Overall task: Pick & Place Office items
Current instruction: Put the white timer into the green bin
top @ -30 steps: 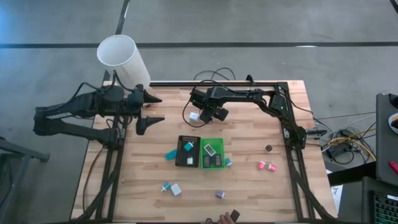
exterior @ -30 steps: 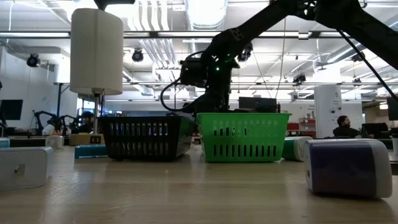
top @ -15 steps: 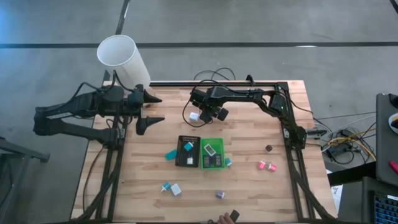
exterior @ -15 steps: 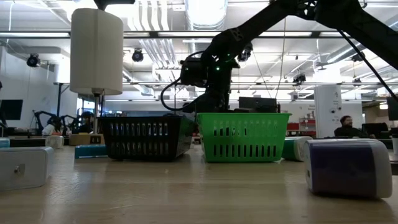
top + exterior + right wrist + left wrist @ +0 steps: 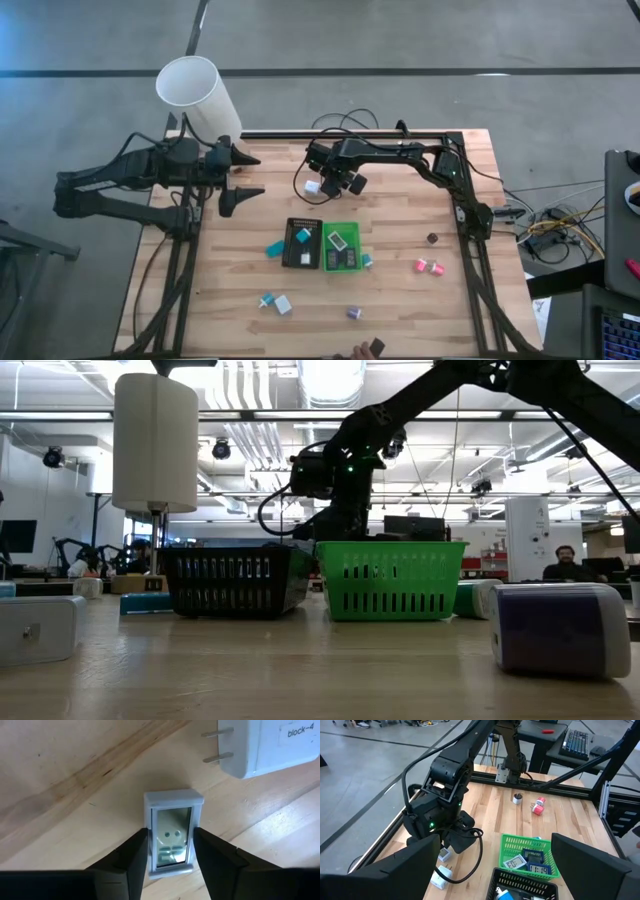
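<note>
I have the right claw [image 5: 169,852] low over the bench [image 5: 400,300], near the middle of its far edge, and its two fingers [image 5: 131,852] press on both long sides of a small white item with a display [image 5: 169,832]. So this claw is clamped on the item, which lies flat on the wood, display up. I think it lies this way so the fingers can take its narrow width. Just beside it is a white plug block [image 5: 260,742], its prongs pointing toward the item but not touching it.

The left claw [image 5: 248,175] waits at the far left corner, its fingers wide apart, holding nothing.

The black tray [image 5: 303,245] and the green tray [image 5: 342,247] stand side by side in the bench's middle, each already with pieces inside. Other items are scattered toward the near edge, for example two pink pieces [image 5: 428,266]. My judgement is that the lift comes next.
</note>
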You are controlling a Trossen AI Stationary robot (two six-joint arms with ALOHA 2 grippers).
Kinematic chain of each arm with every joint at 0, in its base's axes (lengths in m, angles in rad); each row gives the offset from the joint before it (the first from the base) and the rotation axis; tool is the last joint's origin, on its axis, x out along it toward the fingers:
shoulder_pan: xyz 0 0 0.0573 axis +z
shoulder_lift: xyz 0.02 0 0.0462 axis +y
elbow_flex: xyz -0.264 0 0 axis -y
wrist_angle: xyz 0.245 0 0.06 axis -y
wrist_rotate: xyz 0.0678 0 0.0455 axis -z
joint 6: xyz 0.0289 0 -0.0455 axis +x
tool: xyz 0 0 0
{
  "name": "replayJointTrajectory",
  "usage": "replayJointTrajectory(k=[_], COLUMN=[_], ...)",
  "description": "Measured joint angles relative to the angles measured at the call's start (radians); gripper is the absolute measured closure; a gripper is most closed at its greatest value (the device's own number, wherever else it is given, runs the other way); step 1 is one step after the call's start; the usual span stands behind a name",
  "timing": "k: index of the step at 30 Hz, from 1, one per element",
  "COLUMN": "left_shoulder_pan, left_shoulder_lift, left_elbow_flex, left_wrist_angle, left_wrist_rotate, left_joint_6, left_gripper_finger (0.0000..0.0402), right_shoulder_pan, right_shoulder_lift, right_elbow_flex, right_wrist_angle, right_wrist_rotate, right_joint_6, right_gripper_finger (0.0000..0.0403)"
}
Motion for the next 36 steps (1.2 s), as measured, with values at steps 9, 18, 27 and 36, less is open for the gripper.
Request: replayJointTrajectory(k=[9, 18, 27, 36], left_shoulder_pan=[0.000, 0.000, 0.000, 0.000], left_shoulder_lift=[0.000, 0.000, 0.000, 0.000], left_elbow_flex=[0.000, 0.000, 0.000, 0.000], left_wrist_angle=[0.000, 0.000, 0.000, 0.000], left_wrist_rotate=[0.000, 0.000, 0.000, 0.000], left_joint_6=[0.000, 0.000, 0.000, 0.000], left_gripper_finger=[0.0019, 0.0019, 0.0019, 0.0019], right_shoulder_pan=[0.000, 0.000, 0.000, 0.000], right_shoulder_lift=[0.000, 0.000, 0.000, 0.001], right_elbow_flex=[-0.001, -0.002, -0.002, -0.002], right_wrist_angle=[0.006, 0.015, 0.017, 0.014], right_wrist_rotate=[-0.001, -0.001, 0.000, -0.001], right_joint_6=[0.058, 0.057, 0.057, 0.069], right_gripper_finger=[0.0199, 0.0177, 0.0174, 0.0174])
